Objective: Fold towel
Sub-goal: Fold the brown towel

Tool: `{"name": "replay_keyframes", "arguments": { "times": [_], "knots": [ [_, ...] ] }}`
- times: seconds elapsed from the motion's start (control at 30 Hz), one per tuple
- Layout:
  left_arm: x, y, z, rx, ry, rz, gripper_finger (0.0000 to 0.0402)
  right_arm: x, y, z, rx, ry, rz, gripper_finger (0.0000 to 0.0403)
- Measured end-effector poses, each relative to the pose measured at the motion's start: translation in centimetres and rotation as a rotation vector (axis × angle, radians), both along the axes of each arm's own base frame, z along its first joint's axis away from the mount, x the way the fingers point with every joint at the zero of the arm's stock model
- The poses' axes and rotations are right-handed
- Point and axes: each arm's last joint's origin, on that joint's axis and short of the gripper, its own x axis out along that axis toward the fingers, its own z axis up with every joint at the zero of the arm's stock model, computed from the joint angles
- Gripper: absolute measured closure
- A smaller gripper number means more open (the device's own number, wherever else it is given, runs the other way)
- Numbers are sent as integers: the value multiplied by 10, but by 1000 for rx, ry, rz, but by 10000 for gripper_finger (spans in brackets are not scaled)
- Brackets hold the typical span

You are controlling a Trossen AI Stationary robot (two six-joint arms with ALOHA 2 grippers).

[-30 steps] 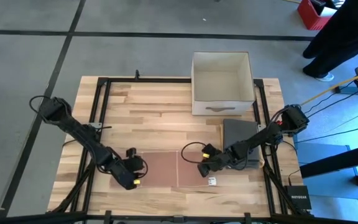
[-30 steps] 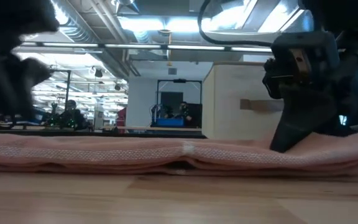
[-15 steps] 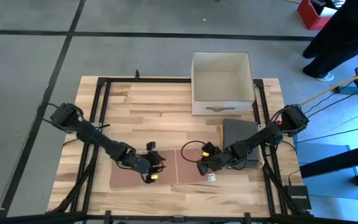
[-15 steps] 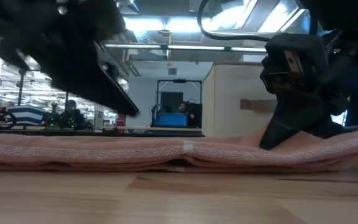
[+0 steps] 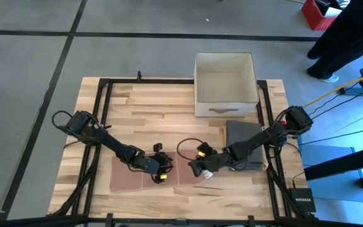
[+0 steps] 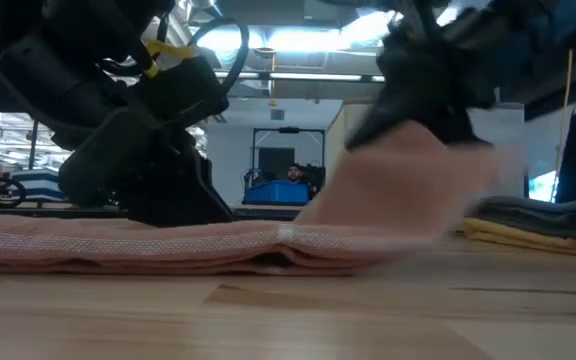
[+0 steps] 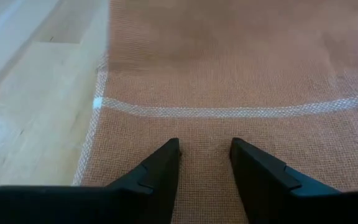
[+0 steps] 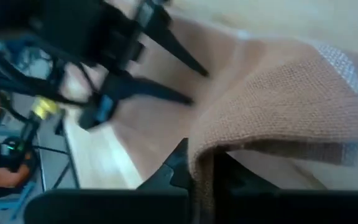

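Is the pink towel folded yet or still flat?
Partly folded. The right gripper has one end of the towel pinched and lifted, while the rest lies flat under the left gripper.

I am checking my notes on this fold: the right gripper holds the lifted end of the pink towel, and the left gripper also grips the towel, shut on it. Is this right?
Not entirely. The left gripper is open: the left wrist view shows its fingers apart, resting over the flat towel without pinching it. The rest holds: the right gripper is shut on the towel's lifted end.
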Motion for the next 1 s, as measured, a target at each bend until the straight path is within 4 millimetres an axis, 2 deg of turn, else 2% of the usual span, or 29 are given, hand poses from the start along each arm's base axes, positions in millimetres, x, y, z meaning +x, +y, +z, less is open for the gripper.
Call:
{"name": "replay_keyframes", "arguments": {
  "times": [0.23,0.47,0.57,0.67,0.77,0.87,1.0],
  "knots": [
    [1,-1,1,12,-16,-22,263,20,-7,23,-61,-99,-34,393],
    [2,1,2,13,-20,-23,263,38,-11,16,-64,-221,-31,383],
    [2,1,11,16,-31,-34,263,39,-10,12,-70,-222,-29,390],
    [1,-1,34,25,-66,-63,263,40,-9,11,-89,-222,-17,392],
    [-13,-5,56,14,-21,-71,263,40,-9,11,-98,-223,-11,385],
    [-32,-10,70,-100,49,-38,263,40,-9,12,-109,-230,-1,383],
    [-52,-22,59,-146,197,-4,263,40,-8,12,-126,-232,29,390]
  ]
}}
